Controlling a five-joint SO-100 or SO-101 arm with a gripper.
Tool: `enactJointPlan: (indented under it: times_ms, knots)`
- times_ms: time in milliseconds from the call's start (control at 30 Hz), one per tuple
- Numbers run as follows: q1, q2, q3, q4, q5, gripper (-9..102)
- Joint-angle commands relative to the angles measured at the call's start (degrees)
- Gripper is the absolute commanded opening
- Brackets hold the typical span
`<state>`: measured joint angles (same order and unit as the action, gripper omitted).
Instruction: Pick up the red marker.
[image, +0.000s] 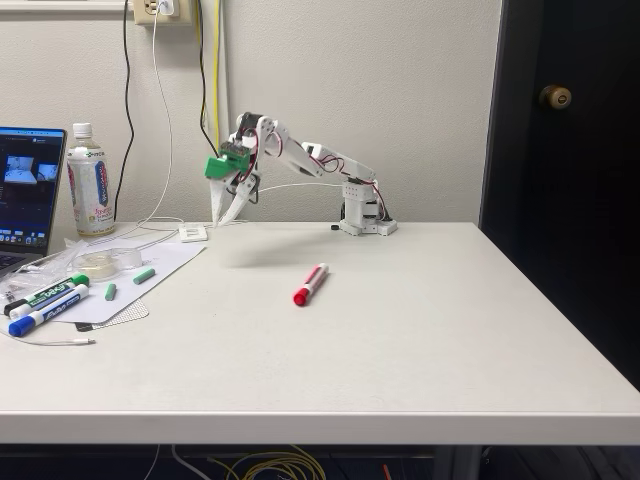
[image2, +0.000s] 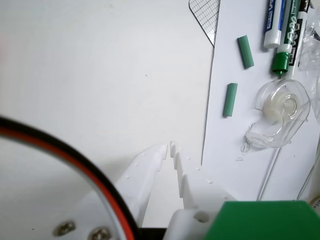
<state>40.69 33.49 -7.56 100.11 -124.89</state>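
One red marker (image: 311, 284) lies alone mid-table in the fixed view, well apart from the raised gripper (image: 222, 218) near the wall. Seen from the wrist view, the gripper's (image2: 168, 148) toothed fingers meet at their tips, holding nothing, above bare table (image2: 100, 75) beside a tape dispenser (image2: 280, 112).

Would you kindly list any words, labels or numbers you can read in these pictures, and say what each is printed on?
None reads with certainty.
Bottle label: too small.
Laptop screen: blurred.
Green marker and blue marker print: cropped, blurred.
Red marker label: too small.
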Motion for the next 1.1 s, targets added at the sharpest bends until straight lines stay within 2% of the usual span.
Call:
enactJointPlan:
  times_ms: [0, 567, 867, 1067]
  knots:
    - [-2.2, 7.38, 2.46, 0.26, 5.36, 0]
    - [-19.6, 29.44, 32.17, 0.18, 38.94, 0]
    - [-31.64, 33.93, 38.67, 0.18, 56.78, 0]
    - [-37.0, 33.22, 38.67, 0.09, 63.9, 0]
